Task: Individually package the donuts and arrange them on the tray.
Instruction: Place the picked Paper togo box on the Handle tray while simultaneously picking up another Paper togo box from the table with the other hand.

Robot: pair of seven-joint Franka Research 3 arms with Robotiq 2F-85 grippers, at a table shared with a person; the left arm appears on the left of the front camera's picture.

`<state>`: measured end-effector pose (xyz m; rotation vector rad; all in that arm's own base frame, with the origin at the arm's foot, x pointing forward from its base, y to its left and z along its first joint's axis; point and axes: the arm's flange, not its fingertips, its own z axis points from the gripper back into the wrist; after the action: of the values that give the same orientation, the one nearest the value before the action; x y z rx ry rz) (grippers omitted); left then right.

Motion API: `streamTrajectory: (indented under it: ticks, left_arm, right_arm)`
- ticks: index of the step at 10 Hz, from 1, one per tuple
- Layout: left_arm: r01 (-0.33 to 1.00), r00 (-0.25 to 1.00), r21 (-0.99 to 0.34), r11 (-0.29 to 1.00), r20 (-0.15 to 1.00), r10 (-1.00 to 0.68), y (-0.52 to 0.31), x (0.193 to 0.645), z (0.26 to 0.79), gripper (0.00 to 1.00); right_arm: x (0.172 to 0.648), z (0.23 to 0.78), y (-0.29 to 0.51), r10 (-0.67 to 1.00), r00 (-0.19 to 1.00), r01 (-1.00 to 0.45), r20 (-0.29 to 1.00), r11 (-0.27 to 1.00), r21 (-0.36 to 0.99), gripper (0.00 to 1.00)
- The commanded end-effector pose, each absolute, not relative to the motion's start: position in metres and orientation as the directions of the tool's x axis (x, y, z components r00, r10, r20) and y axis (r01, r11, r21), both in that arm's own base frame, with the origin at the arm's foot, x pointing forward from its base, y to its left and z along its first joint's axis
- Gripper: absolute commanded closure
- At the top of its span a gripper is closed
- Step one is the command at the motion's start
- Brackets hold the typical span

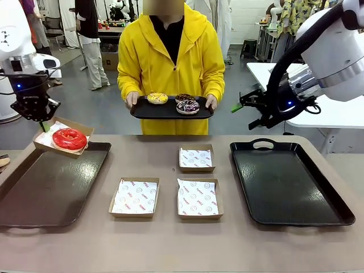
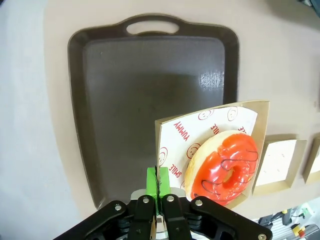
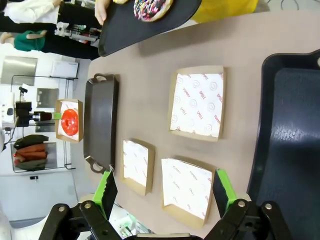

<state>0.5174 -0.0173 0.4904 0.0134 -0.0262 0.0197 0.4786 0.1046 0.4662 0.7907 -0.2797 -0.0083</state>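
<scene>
1. The left gripper (image 1: 43,125) (image 2: 158,175) has its green pads pressed together on the edge of a paper-lined cardboard box (image 1: 77,125) (image 2: 175,135), pinching it and holding it clear of the table.
2. The glossy red donut (image 1: 69,139) (image 2: 224,167) lies in that box, just beside the pinched edge and to one side of the fingertips.
3. Below this gripper and the box is the far end of the dark left tray (image 1: 51,187) (image 2: 145,75); the box hangs over its rim.
4. The right gripper (image 1: 244,114) (image 3: 164,187) hovers with its fingers spread wide and nothing between them.
5. Ahead of and below its fingers lie three empty boxes (image 1: 197,198) (image 3: 196,102) on the table. The black right tray (image 1: 284,182) (image 3: 295,125) sits beneath it, off to one side.
6. Farther out beyond both grippers, a person's hands (image 1: 132,99) hold a black serving tray (image 1: 165,112).
7. On it are the yellow sprinkled donut (image 1: 157,98), the chocolate donut (image 1: 185,98) and the purple-swirled donut (image 1: 187,106) (image 3: 151,7), well apart from either gripper.
</scene>
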Motion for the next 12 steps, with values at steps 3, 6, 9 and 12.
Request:
streamTrajectory:
  ticks: [3,6,9,12]
  left_arm:
    - [-0.02,0.999,0.013,1.0,0.026,0.019,-0.017,0.517,0.49,0.99]
    - [-0.02,0.999,0.013,1.0,0.026,0.019,-0.017,0.517,0.49,0.99]
    - [-0.02,0.999,0.013,1.0,0.026,0.019,-0.017,0.517,0.49,0.99]
    - [-0.006,0.999,0.055,0.998,0.041,0.003,-0.001,0.528,0.475,0.99]
  right_arm:
    - [0.478,0.467,0.096,-0.12,0.962,-0.09,0.243,0.704,0.704,0.0]
    - [0.478,0.467,0.096,-0.12,0.962,-0.09,0.243,0.704,0.704,0.0]
    - [0.48,0.467,0.095,-0.129,0.961,-0.085,0.243,0.701,0.708,0.0]
    - [0.506,0.483,0.131,-0.014,0.968,-0.131,0.251,0.822,0.554,0.0]
